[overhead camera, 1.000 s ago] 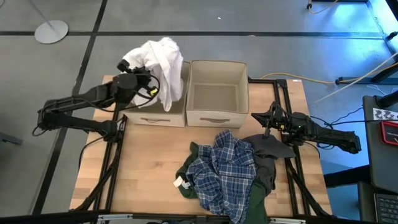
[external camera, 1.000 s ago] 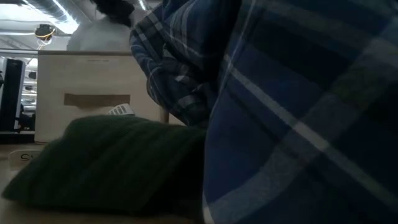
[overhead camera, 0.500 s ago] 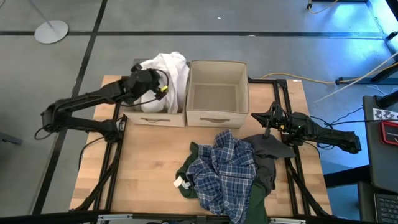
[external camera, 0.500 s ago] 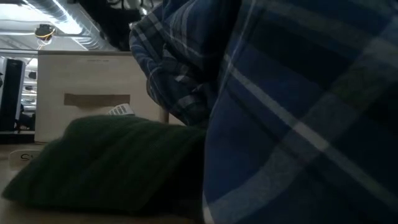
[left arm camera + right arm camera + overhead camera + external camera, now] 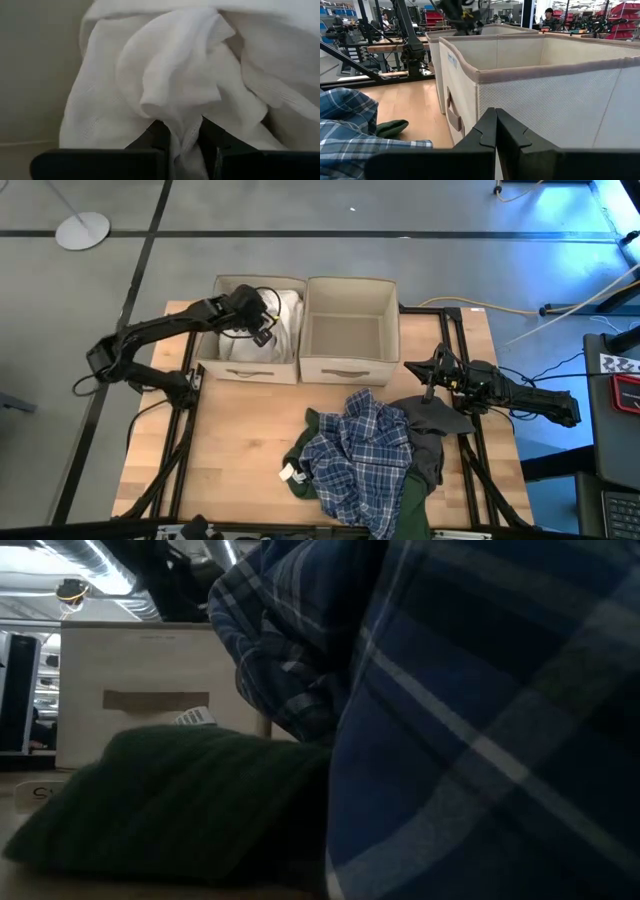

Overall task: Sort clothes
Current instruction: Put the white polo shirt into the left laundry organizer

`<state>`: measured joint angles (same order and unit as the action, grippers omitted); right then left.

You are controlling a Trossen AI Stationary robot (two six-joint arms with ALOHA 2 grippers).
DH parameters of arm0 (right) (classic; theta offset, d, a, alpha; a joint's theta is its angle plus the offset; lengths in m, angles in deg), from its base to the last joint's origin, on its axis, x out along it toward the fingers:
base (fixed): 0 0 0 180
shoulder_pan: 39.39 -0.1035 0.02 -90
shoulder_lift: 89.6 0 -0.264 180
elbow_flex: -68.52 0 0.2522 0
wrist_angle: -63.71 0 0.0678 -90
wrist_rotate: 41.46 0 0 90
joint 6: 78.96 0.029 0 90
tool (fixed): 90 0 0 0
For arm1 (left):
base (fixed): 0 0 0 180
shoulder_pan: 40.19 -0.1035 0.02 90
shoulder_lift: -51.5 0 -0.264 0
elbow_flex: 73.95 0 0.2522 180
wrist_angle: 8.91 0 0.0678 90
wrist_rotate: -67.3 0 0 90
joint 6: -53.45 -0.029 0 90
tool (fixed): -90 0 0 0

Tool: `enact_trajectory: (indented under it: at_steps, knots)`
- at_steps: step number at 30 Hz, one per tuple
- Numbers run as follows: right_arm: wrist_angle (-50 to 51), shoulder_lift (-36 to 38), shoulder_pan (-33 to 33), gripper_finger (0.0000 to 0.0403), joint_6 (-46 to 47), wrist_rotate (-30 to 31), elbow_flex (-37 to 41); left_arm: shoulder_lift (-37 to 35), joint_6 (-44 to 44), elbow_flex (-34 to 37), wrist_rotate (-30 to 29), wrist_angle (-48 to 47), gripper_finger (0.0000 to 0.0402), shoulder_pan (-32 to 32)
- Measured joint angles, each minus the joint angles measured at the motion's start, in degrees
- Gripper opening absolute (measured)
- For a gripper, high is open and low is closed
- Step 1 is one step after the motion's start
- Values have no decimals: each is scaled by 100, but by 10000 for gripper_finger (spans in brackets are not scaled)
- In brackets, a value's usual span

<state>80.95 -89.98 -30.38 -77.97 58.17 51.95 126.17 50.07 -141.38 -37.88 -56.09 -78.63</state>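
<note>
The white garment (image 5: 286, 313) lies bunched in the left beige box (image 5: 222, 366), and my left gripper (image 5: 262, 323) reaches down into that box, shut on it (image 5: 183, 146). A blue-and-white plaid garment (image 5: 360, 448) lies on top of a dark green one (image 5: 302, 450) with a white label (image 5: 290, 473). A dark grey garment (image 5: 430, 432) lies at the pile's right. The right beige box (image 5: 348, 366) holds nothing I can see. My right gripper (image 5: 436, 370) hovers shut by the right box's near right corner, above the grey garment. My left gripper pinches a bunched fold of the white garment (image 5: 186, 131) between its two fingers (image 5: 159, 136), coming slanting down from the table's left. How many layers it has cannot be told. The cloth bulges slack beyond the fingers, inside the box.
The two boxes stand side by side at the table's far edge. The pile of clothes covers the near right of the wooden table (image 5: 230, 450); bare wood lies at the near left. In the low view the plaid garment (image 5: 480, 720) fills most of the picture.
My left gripper has gone toward the table's right edge and down into the left box, tipping downward, still shut on the white garment. The garment, earlier heaped high above the box's rim, has sunk into the box.
</note>
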Motion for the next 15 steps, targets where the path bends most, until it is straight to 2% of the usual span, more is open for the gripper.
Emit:
enact_trajectory:
  at_steps: [15]
  knots:
    - [5, -2, 0, 5, 0, 0, 0, 1161, 400, -4, 2, -10, 43, -190]
